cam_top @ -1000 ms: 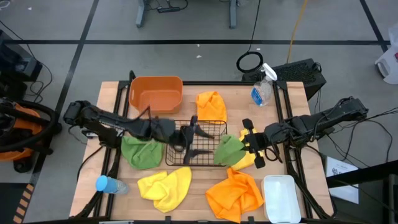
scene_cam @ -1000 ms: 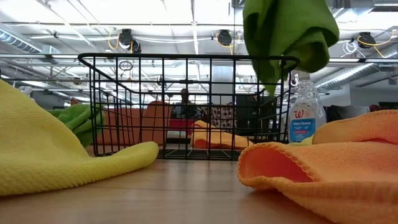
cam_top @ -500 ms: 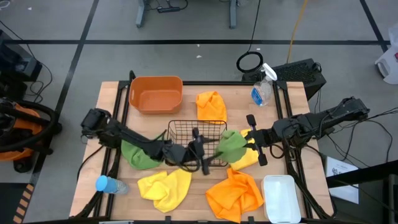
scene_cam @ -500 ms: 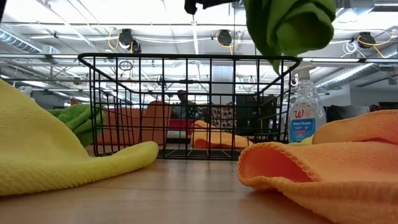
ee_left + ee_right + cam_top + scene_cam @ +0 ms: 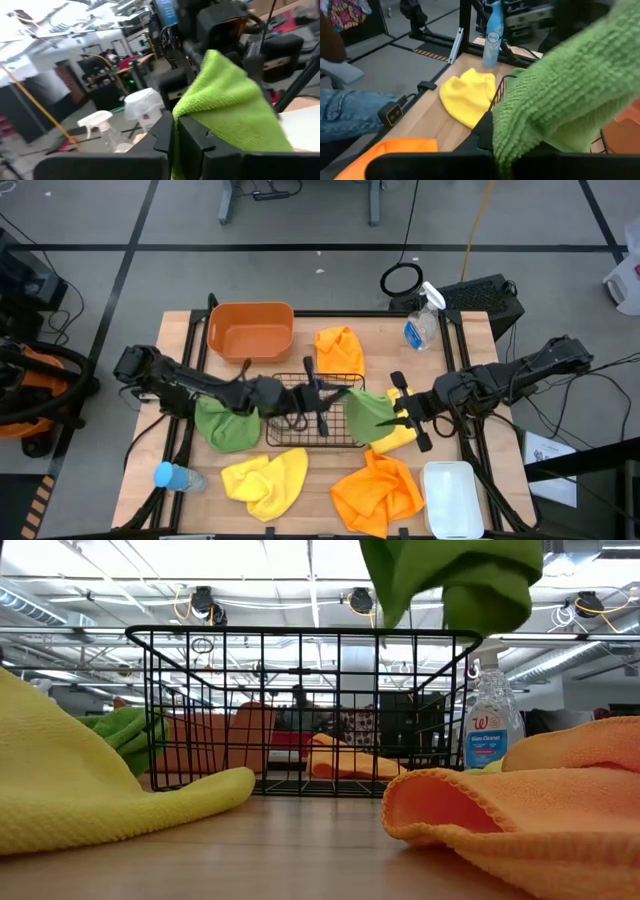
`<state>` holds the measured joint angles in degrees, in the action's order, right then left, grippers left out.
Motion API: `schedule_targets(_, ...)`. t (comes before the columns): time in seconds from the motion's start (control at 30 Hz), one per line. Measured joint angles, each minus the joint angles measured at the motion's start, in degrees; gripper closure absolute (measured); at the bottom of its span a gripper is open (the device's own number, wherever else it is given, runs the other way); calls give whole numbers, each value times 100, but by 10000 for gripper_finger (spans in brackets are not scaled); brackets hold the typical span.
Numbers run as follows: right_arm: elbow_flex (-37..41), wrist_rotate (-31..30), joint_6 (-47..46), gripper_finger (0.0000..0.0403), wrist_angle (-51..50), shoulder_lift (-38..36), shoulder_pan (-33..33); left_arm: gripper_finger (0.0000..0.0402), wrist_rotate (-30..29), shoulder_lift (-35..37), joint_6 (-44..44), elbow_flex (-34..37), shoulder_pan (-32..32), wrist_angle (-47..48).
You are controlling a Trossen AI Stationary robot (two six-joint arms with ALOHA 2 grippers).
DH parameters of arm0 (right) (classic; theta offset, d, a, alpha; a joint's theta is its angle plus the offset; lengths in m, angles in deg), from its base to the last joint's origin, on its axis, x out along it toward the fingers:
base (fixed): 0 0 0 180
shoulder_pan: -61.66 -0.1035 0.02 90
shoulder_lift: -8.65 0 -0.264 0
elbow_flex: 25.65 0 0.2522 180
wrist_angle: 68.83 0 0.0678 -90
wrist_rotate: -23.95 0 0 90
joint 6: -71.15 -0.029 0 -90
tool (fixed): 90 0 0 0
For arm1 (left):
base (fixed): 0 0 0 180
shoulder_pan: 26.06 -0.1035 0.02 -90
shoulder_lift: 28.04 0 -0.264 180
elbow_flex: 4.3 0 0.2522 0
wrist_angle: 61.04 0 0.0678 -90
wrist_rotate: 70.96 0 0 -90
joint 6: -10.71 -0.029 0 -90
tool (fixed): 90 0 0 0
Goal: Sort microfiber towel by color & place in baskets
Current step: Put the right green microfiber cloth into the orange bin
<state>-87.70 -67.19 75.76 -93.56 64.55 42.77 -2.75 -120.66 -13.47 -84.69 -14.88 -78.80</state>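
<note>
A green microfiber towel [image 5: 368,414] hangs in the air over the right rim of the black wire basket [image 5: 290,435], between my two grippers. Both are shut on it: my left gripper [image 5: 334,393] at its left tip, my right gripper [image 5: 396,412] at its right side. In the low view the towel [image 5: 450,575] shows above the basket rim [image 5: 300,632]. A second green towel [image 5: 226,426] lies left of the basket. A yellow towel [image 5: 266,479] and an orange one [image 5: 378,492] lie near the front. Another orange towel [image 5: 340,350] lies behind the basket. My left gripper pinches the green towel's left tip [image 5: 189,119] between its two fingers, coming in level from the table's left. That end is held up, clear of the basket. My right gripper pinches a bunched part of the towel's right side [image 5: 517,127], coming from the table's right, slanting slightly down. The towel is lifted clear and sags below the fingers.
The orange tub [image 5: 250,330] stands at the far left, the white bin [image 5: 452,498] at the near right corner. A spray bottle [image 5: 420,326] stands at the far right, a blue-capped bottle [image 5: 174,476] at the near left. A yellow towel [image 5: 402,438] lies under my right gripper.
My left gripper, open over the basket a second ago, swung toward the near edge, then came back toward the far right to the green towel and shut on its left tip. The towel's left side has been drawn out and up; my right gripper kept its hold.
</note>
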Motion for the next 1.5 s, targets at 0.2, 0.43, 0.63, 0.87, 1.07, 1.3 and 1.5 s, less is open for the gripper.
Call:
schedule_targets(0.2,2,19,76,401,-9,212,-2,327,998,0,938,0,-637,1341)
schedule_targets(0.43,2,36,-34,401,39,259,-2,231,820,0,1448,2,-866,2079)
schedule_targets(0.63,2,-4,-420,401,79,257,2,180,816,478,1294,4,-598,2523)
schedule_targets(0.87,2,-168,-566,401,104,257,4,175,809,1158,1324,-1,84,3061)
schedule_targets(1.07,2,-212,-538,401,495,257,15,167,823,694,1314,-6,671,2198)
schedule_targets(1.3,2,-193,-522,401,631,257,15,67,383,-228,1169,2,819,677)
schedule_targets(1.5,2,-187,-543,401,639,257,15,6,-482,-813,737,-9,748,-63)
